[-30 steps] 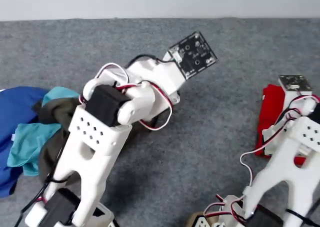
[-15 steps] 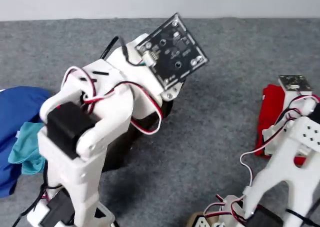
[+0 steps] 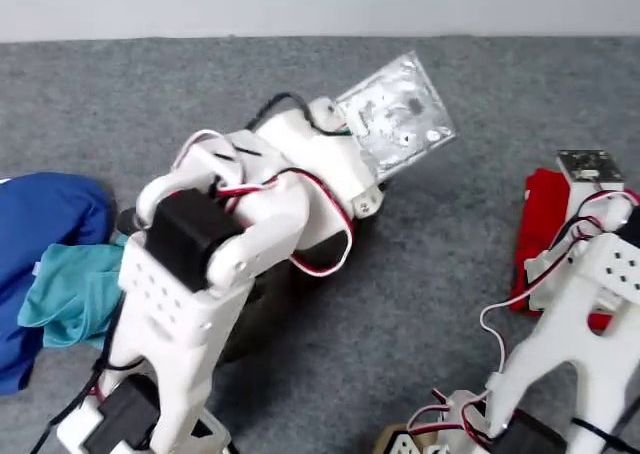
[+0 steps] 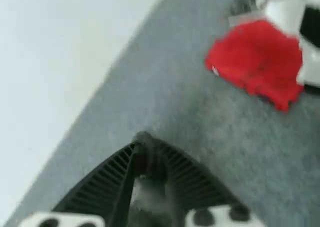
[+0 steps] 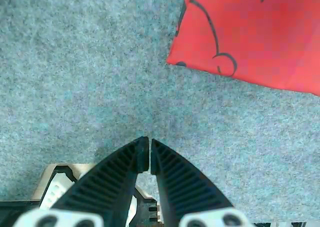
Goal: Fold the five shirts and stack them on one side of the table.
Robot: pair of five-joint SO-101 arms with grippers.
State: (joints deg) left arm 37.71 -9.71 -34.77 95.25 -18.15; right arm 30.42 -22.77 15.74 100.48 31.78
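The right end effector [image 5: 150,142] is closed, its tips all but touching with nothing between them, held over bare grey tabletop [image 5: 75,62]. Just ahead of it and off to one side, the red shirt [image 5: 250,32] lies flat, with dark line print on it.

The left end effector [image 4: 145,144] is closed as well. A dark blurred bit sits at its tips, and I cannot tell whether that is cloth. Well beyond its tips is the red shirt, beside the right arm [image 4: 310,37].

In the high view, dark cloth [image 3: 262,299] shows under the left arm [image 3: 230,244]. Behind that arm, a crumpled teal shirt [image 3: 75,294] lies against a blue shirt [image 3: 40,224].
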